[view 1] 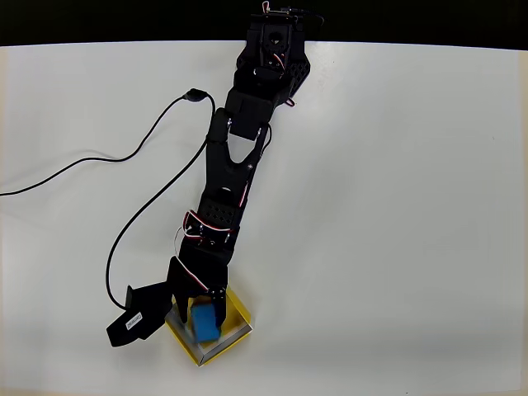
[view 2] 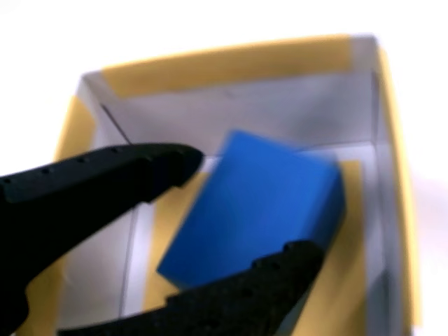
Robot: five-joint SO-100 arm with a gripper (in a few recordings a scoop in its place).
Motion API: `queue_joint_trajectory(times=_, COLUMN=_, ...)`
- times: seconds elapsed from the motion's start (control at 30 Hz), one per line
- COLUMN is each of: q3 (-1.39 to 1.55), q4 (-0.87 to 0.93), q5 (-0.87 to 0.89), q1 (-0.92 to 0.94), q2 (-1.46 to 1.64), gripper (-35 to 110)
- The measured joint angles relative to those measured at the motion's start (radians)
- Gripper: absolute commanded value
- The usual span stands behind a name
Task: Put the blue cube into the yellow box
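Note:
The blue cube (view 1: 205,322) (view 2: 255,203) lies tilted inside the yellow box (view 1: 240,313) (view 2: 224,64) near the table's front edge. In the wrist view it rests against the box floor, slightly blurred. My black gripper (view 1: 198,307) (view 2: 252,206) hangs just over the box, open, with one finger on each side of the cube. The upper finger's tip (view 2: 183,162) stands a small gap away from the cube's edge, while the lower finger (view 2: 280,269) crosses in front of its bottom corner. The arm hides the box's far-left part in the overhead view.
A black camera module (view 1: 132,322) sticks out left of the box on the gripper's side. Its black cable (view 1: 124,157) loops across the left half of the white table. The arm's base (view 1: 272,41) stands at the far edge.

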Motion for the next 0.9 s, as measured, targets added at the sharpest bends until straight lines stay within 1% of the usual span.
queue_joint_trajectory(times=0.23, q3=0.000, q4=-0.046, q5=-0.021, q1=0.002, q2=-0.002, gripper=34)
queue_joint_trajectory(times=0.43, q3=-0.006, q4=-0.055, q5=-0.064, q1=-0.003, q2=0.029, gripper=26)
queue_joint_trajectory(times=0.57, q3=0.006, q4=-0.020, q5=-0.046, q1=-0.008, q2=0.161, gripper=20)
queue_joint_trajectory(times=0.7, q3=0.100, q4=0.051, q5=-0.006, q1=-0.009, q2=0.364, gripper=15)
queue_joint_trajectory(times=0.83, q3=0.249, q4=0.149, q5=0.009, q1=-0.011, q2=0.574, gripper=12)
queue_joint_trajectory(times=0.9, q3=0.339, q4=0.167, q5=0.009, q1=-0.014, q2=0.663, gripper=12)
